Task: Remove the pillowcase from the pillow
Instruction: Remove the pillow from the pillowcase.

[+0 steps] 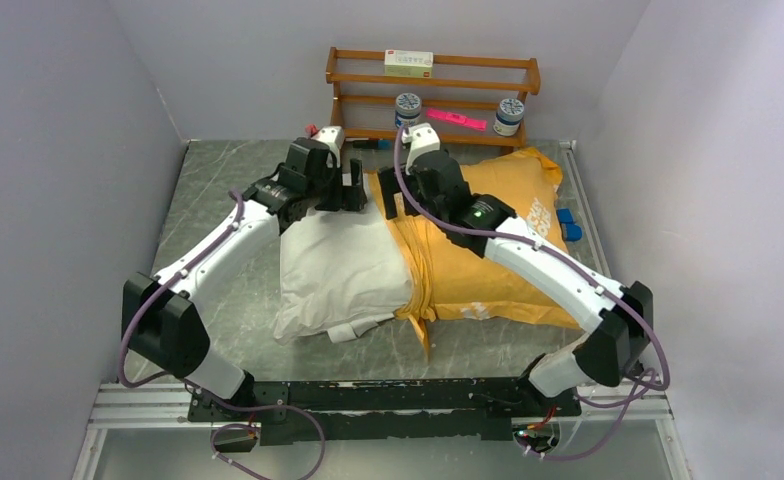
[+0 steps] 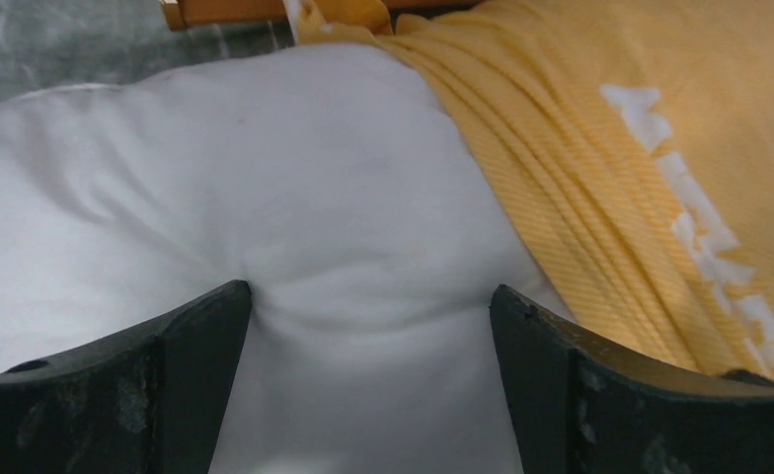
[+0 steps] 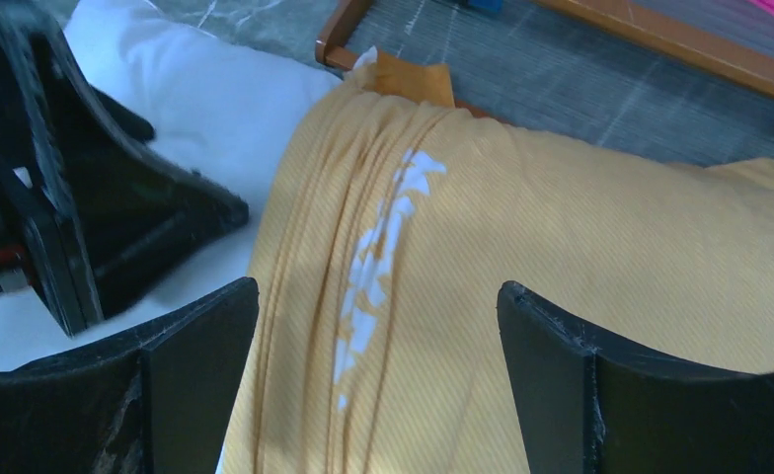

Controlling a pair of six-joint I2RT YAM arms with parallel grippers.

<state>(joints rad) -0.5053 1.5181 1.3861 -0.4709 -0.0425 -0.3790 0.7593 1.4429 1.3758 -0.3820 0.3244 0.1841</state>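
In the middle of the table (image 1: 218, 200), the pillow (image 1: 338, 270) sat half out of the pillowcase (image 1: 498, 265).
Left gripper (image 2: 368, 301) spread wide on bare pillow, right gripper (image 3: 378, 296) spread over bunched pillowcase, neither pinching; a shallow grab could slip off or drag the pillow along.

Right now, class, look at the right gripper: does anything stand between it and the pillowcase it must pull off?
Nothing visible does. The right gripper, jaws open, sits directly over the bunched pillowcase. The left gripper is beside it, over the bare pillow, not between.
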